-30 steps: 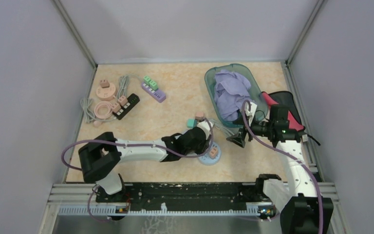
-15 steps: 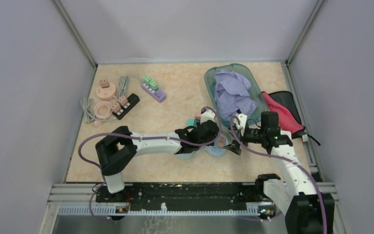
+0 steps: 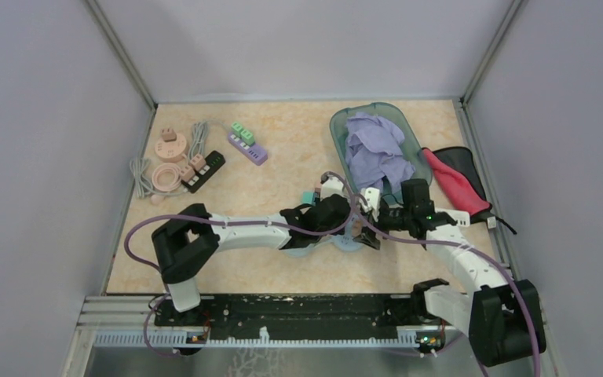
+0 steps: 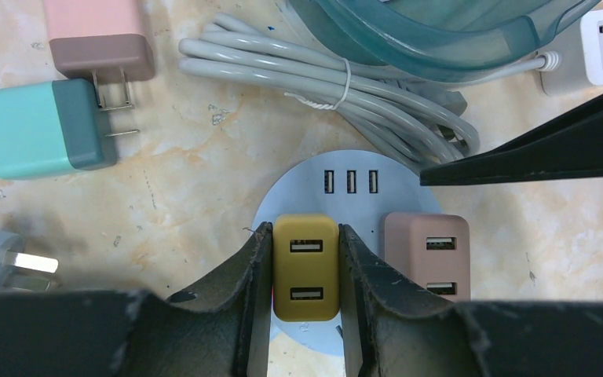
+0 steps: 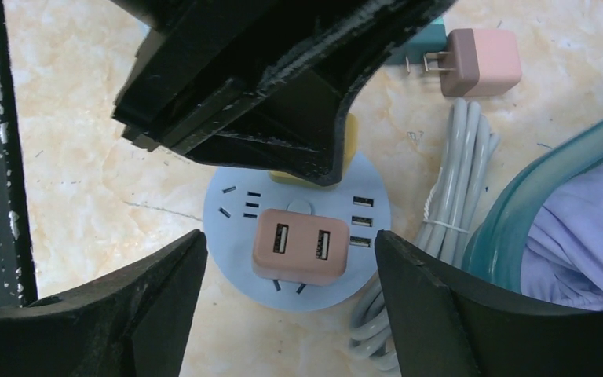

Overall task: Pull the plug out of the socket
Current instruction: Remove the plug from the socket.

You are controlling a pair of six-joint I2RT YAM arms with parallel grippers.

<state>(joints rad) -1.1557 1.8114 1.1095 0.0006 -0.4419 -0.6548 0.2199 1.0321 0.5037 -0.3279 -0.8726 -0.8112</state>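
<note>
Left wrist view: yellow plug (image 4: pixel 306 271) is clamped between the left tool's (image 4: pixel 305 236) jaws, seated in the round socket (image 4: pixel 351 166). Pink plug (image 5: pixel 300 245) beside it is straddled by the right tool (image 5: pixel 289 239), jaws wide, no contact seen. Beyond, a coiled cable (image 4: pixel 338 86) and a loose teal plug (image 4: pixel 43 129) are laid on the worktop (image 4: pixel 188 181).
</note>
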